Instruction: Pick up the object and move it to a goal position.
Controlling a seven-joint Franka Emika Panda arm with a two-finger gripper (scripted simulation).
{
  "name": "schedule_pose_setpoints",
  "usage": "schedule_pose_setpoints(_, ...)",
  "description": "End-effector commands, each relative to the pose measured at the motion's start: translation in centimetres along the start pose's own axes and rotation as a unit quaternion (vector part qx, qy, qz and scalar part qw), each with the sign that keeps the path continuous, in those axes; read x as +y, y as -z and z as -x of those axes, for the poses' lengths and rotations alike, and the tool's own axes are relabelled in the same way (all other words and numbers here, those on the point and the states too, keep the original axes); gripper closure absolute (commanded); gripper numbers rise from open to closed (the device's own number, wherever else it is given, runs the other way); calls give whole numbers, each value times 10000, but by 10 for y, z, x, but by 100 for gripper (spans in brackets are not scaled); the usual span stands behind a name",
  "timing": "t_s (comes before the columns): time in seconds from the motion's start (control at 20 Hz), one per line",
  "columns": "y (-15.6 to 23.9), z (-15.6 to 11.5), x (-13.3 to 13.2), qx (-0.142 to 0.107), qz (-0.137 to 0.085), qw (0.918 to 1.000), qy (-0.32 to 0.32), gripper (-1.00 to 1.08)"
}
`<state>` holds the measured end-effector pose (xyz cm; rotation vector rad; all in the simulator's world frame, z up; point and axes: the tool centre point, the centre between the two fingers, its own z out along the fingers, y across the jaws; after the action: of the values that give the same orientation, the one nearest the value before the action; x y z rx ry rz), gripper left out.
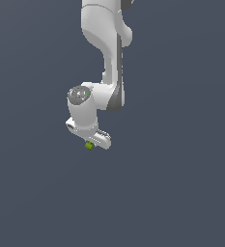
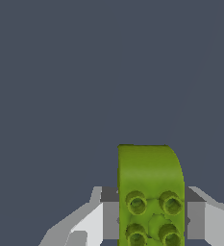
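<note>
The object is a tiny lime-green blocky piece [image 1: 89,145] with round studs on its face. In the exterior view it pokes out just under the white gripper [image 1: 91,144] at the end of the white arm. In the wrist view the green piece [image 2: 150,192] fills the space between the two grey-white fingers [image 2: 202,216], which press on its two sides. The gripper is shut on it and holds it against the plain dark grey ground. The fingertips are mostly hidden in the exterior view.
The white arm [image 1: 109,58] reaches down from the top of the exterior view. Only a flat dark grey surface [image 1: 181,193] surrounds it; no goal marker shows.
</note>
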<state>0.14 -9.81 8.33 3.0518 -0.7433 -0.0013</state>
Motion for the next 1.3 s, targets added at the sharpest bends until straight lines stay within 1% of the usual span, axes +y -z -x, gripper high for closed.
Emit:
schedule_pose_setpoints(0.0, 22, -9, -3, 3, 0, 10000, -1, 108)
schedule_pose_setpoints(0.65, 138, -62, -19, 5, 3, 10000, -2, 108)
schedule_pose_setpoints(1.0, 183, -85, -26, 5, 1, 10000, 1, 108)
schedule_pose_setpoints(1.25, 206, -96, -30, 5, 1, 10000, 1, 108)
